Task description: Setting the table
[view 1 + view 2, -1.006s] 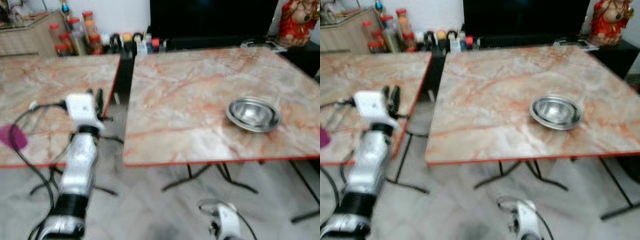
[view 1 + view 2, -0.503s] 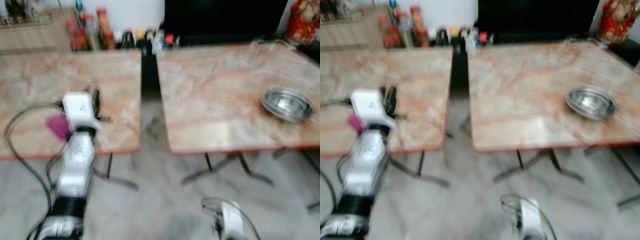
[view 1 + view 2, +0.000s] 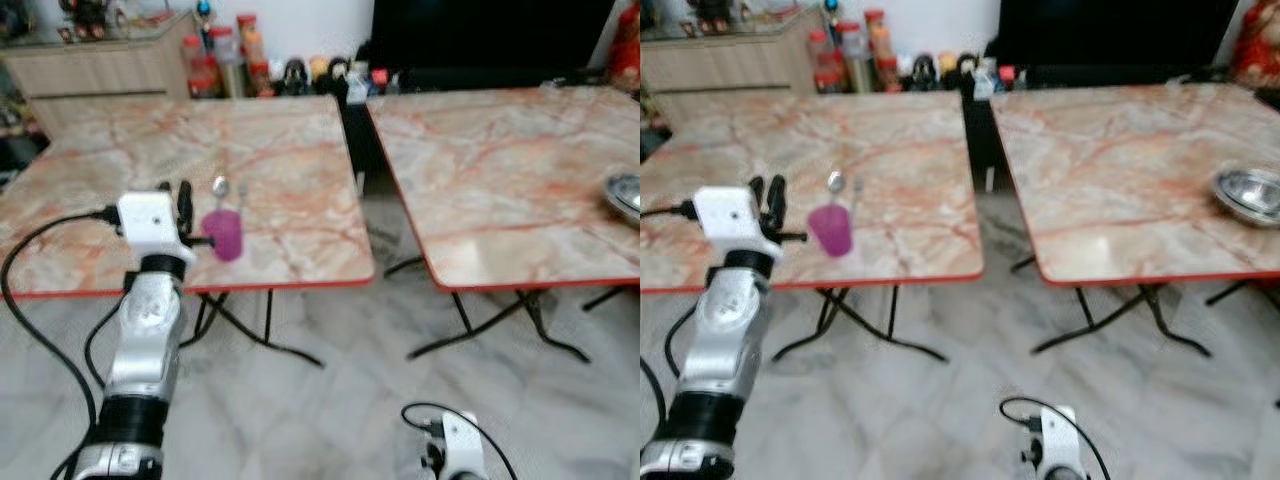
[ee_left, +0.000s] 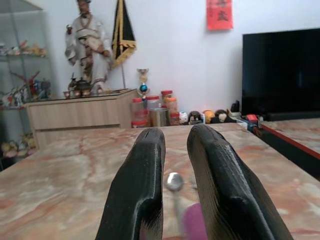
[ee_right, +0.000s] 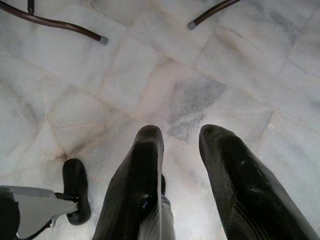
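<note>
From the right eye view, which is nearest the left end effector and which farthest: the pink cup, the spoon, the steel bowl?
From the left end effector:
1. Pink cup, just to its right on the left table.
2. Spoon, just behind the cup.
3. Steel bowl, on the right table.

Two tables, the left table (image 3: 120,150) and the right table (image 3: 520,170), are showing cream marble veined in orange, with red edging. A magenta cup (image 3: 225,235) is glowing beside a silvery spoon (image 3: 220,187), and a steel bowl (image 3: 1250,193) is gleaming grey above the pale grey-veined floor (image 3: 330,400).
</note>
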Tool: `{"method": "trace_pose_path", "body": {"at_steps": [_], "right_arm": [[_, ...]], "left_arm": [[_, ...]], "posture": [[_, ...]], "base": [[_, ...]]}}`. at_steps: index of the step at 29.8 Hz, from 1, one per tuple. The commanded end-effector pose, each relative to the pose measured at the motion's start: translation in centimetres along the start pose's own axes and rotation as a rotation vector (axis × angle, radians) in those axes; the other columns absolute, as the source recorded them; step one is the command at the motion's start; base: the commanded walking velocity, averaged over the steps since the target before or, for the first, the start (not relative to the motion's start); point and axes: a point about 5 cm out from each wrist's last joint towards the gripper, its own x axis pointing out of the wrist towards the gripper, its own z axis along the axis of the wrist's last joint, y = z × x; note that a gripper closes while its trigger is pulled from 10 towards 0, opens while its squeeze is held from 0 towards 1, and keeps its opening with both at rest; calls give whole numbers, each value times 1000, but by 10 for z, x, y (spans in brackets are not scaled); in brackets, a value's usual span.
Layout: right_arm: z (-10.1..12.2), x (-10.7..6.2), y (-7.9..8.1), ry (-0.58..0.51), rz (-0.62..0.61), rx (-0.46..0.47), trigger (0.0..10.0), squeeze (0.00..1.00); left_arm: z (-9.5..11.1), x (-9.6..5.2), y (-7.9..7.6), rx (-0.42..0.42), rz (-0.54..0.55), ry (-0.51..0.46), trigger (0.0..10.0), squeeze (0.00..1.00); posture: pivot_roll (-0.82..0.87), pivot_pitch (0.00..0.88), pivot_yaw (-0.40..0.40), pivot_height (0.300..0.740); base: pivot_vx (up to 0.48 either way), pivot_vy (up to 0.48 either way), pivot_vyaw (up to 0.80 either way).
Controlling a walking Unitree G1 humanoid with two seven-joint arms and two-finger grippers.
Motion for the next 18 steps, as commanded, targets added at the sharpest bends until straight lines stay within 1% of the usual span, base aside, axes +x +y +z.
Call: {"method": "trace_pose_path", "body": {"at_steps": [1, 2, 3, 6, 8, 10, 12, 13, 14, 16, 18], "right_arm": [[4, 1, 0, -11, -2, 11, 10000, 0], [4, 1, 0, -11, -2, 10, 10000, 0], [4, 1, 0, -11, -2, 9, 10000, 0], [4, 1, 0, -10, -1, 9, 10000, 0], [3, 1, 0, -10, -1, 8, 10000, 0], [3, 1, 0, -9, -1, 8, 10000, 0], [4, 1, 0, -10, 0, 6, 10000, 0], [4, 1, 0, -10, 2, 4, 10000, 0], [4, 1, 0, -10, 3, 3, 10000, 0], [5, 1, 0, -12, 3, 4, 10000, 0], [5, 1, 0, -12, 2, 5, 10000, 0]], "left_arm": [[-7, -3, 8, -1, 29, 39, 10000, 0], [-23, -11, 26, 31, 86, 105, 10000, 0], [-30, -15, 33, 39, 110, 133, 10000, 0], [-42, -26, 45, 64, 146, 186, 10000, 0], [-46, -31, 47, 37, 169, 203, 10000, 0], [-45, -31, 46, 31, 164, 199, 10000, 0], [-42, -28, 40, 14, 139, 188, 10000, 0], [-38, -24, 33, -25, 117, 173, 10000, 0], [-36, -21, 28, -46, 101, 164, 10000, 0], [-31, -15, 16, -74, 59, 145, 10000, 0], [-30, -12, 10, -69, 33, 147, 10000, 0]], "posture": [[20, 0, -7, 740], [21, 0, -9, 740], [20, 0, -9, 740], [20, 0, -9, 740], [23, 0, -11, 740], [29, 0, -16, 740], [31, 0, -18, 740], [31, 0, -18, 740], [31, 0, -18, 740], [31, 0, -18, 740], [31, 0, -18, 740]], "base": [[0, 0, 0], [0, 0, 0], [0, 0, 0], [0, 0, 0], [0, 0, 0], [0, 0, 0], [0, 0, 0], [0, 0, 0], [0, 0, 0], [0, 0, 0], [0, 0, 0]]}}
